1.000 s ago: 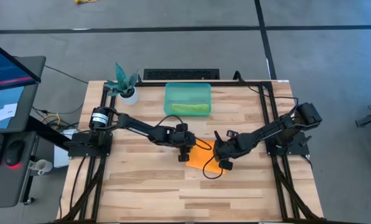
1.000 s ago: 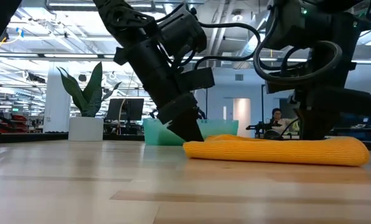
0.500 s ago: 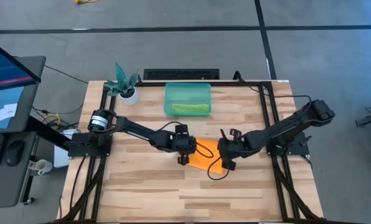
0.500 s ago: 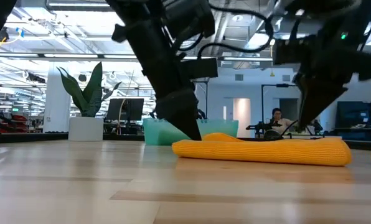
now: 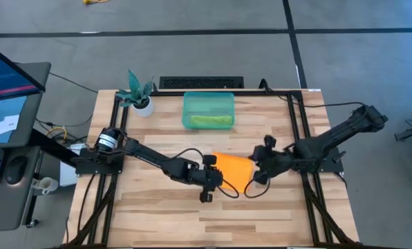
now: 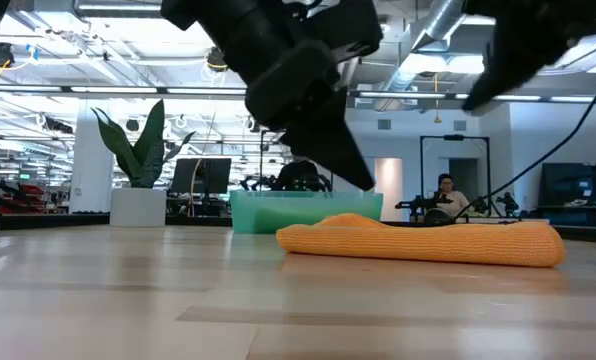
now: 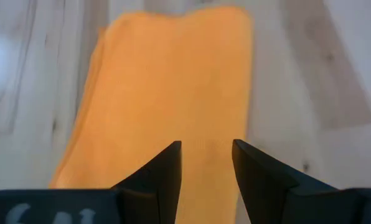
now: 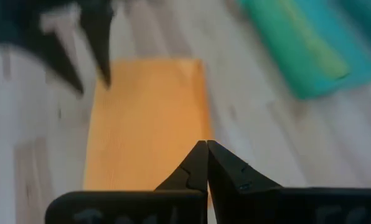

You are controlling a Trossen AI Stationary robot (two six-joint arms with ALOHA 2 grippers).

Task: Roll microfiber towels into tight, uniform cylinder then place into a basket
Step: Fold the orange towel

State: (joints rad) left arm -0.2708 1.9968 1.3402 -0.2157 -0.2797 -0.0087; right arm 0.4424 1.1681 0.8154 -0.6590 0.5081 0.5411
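Observation:
The orange towel [image 5: 235,170] lies on the middle of the table as a flat, folded, nearly square pad. My left gripper [image 5: 216,183] hangs at its near-left end, raised clear of it [image 6: 363,180] and open; between its fingers [image 7: 205,163] only the towel farther below shows. My right gripper [image 5: 256,173] hangs over the towel's right end, shut [image 8: 205,155] with nothing in it. The teal basket [image 5: 208,99] stands at the far middle, with the lime green towel [image 5: 209,120] lying inside it.
A white pot with a teal plant [image 5: 138,95] stands at the far left corner, and a dark bar [image 5: 200,82] lies along the far edge. Bare wood stretches toward the near edge. A person [image 6: 443,190] sits far off in the room behind.
Both grippers have risen off the orange towel. My left one has gone toward the table's near edge, my right one almost straight up, tipping more level. The towel slid a little along the table, then lay still.

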